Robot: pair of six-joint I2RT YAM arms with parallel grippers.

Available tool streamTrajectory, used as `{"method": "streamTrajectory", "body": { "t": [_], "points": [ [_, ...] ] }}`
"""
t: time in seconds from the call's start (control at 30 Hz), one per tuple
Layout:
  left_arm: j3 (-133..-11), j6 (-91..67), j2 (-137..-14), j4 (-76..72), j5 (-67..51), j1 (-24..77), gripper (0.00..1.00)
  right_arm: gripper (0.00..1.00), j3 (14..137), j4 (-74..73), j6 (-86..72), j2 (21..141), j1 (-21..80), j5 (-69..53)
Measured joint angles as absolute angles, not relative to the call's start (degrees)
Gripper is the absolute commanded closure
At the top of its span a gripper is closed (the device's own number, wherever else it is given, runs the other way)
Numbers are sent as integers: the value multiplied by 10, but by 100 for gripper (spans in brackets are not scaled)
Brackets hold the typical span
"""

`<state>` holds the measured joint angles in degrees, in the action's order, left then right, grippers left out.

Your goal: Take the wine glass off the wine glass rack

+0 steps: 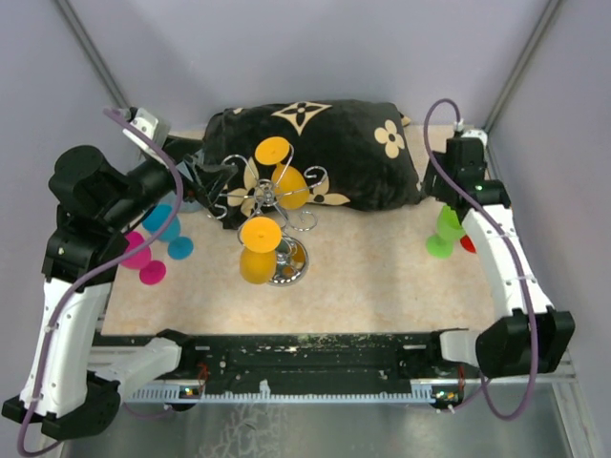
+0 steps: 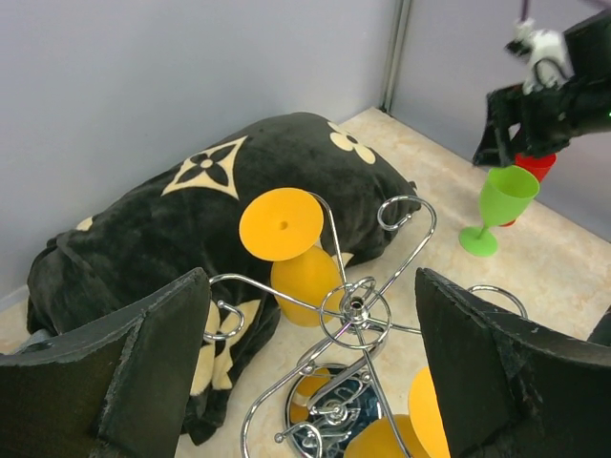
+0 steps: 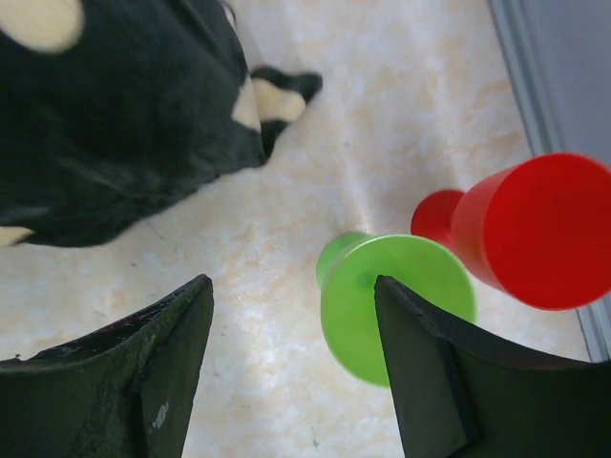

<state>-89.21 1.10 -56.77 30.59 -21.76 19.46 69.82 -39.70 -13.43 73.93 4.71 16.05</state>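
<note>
The beige table (image 1: 382, 286) is walled in grey at the back and on both sides. A black cushion (image 1: 353, 162) with cream flowers lies along the rear. In front of it the wine glass rack (image 1: 272, 197) stands on its mirror base with two glasses hung upside down: the rear orange wine glass (image 1: 286, 181) by the cushion and the front orange wine glass (image 1: 256, 256) toward the arms.

The left gripper (image 1: 221, 183) sits just left of the rack, fingers spread wide and holding nothing. In its wrist view, the rear glass lies between the fingers, beyond their tips.

By the right wall the right gripper (image 3: 291, 296) hangs spread over a green glass (image 3: 353, 315), with a red glass (image 3: 539, 234) just beside it — whether a finger touches the green one is unclear.

A blue glass and a pink glass stand at the left edge, while open tabletop lies between the rack and the green glass.
</note>
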Motion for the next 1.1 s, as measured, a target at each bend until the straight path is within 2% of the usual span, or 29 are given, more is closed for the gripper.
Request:
{"method": "streamTrajectory", "body": {
  "t": [0.3,0.47,0.67,0.83,1.1],
  "points": [
    [-891,1,-557,326,-179,185,7,31,868,-505,-158,634,50,114],
    [-907,1,-584,332,-170,148,6,31,913,-561,-231,583,129,72],
    [-982,-29,-688,329,-243,13,8,31,896,-580,-363,542,269,57],
    [-1054,-95,-807,317,-352,-103,11,31,851,-567,-464,510,328,59],
    [-1082,-190,-900,284,-449,-139,12,31,766,-465,-582,479,395,46]
  ]
}}
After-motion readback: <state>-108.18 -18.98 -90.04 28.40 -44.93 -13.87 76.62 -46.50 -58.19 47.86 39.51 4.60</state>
